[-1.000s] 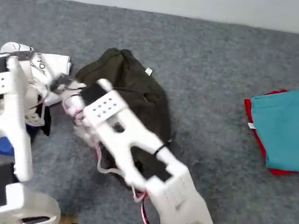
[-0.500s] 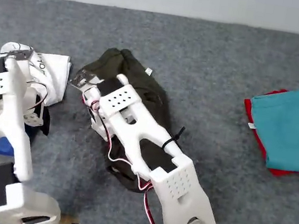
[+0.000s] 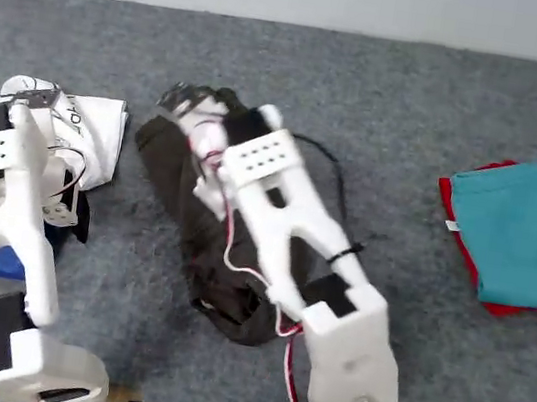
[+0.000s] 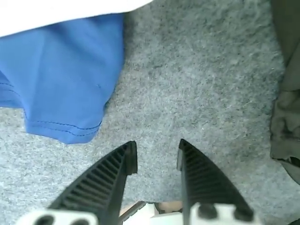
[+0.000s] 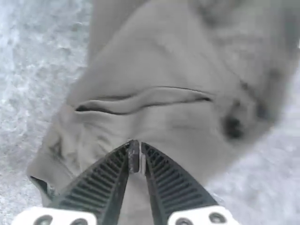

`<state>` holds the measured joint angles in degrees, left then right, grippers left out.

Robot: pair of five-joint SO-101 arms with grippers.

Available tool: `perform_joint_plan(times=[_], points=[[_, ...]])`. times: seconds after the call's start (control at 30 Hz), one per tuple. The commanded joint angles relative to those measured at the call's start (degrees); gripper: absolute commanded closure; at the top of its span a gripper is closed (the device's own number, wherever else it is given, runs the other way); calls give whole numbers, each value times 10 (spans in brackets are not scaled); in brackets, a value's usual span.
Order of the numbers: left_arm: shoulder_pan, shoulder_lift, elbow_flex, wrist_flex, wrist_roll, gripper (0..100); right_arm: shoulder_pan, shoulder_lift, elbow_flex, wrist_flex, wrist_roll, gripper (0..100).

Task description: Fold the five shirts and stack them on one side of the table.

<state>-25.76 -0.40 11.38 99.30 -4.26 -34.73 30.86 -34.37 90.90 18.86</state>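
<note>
- Evidently moved the empty right gripper above the olive shirt (image 3: 168,166), jaws closed.
- Lay mid-table, long axis running from its far end toward the right arm's base.
- Held the left gripper (image 4: 157,150) parted, empty, beside the blue shirt (image 4: 61,75).

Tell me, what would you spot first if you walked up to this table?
In the middle of the grey table, the right pincer hovers empty over a crumpled dark green shirt. At the right edge a folded teal shirt lies on a red shirt. On the left, a white shirt and a blue shirt lie near the open left pincer.
</note>
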Motion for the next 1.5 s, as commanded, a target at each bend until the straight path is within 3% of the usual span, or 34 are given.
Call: perform_joint_plan(times=[0.0, 0.13, 0.33, 0.4, 0.67, 1.07, 1.27, 1.47], points=[[1, -3, -2, 12, -3, 848, 28, -67, -11, 22, 7, 989], [1, -3, -2, 12, -3, 848, 13, -60, -10, 55, 3, 972], [-11, -8, -3, 12, -3, 848, -51, -16, -10, 80, -12, 773], [-12, -8, -5, 12, -3, 848, -68, -2, -11, 75, -6, 753], [-10, -6, -4, 12, -2, 848, -105, 70, -11, 16, -6, 768], [-9, -4, -3, 12, -2, 848, -102, 142, -11, -55, -2, 775], [-9, -3, -3, 12, -2, 848, -74, 143, -11, -59, -1, 998], [-9, -3, -3, 12, -2, 848, -29, 43, -33, -15, -1, 989]])
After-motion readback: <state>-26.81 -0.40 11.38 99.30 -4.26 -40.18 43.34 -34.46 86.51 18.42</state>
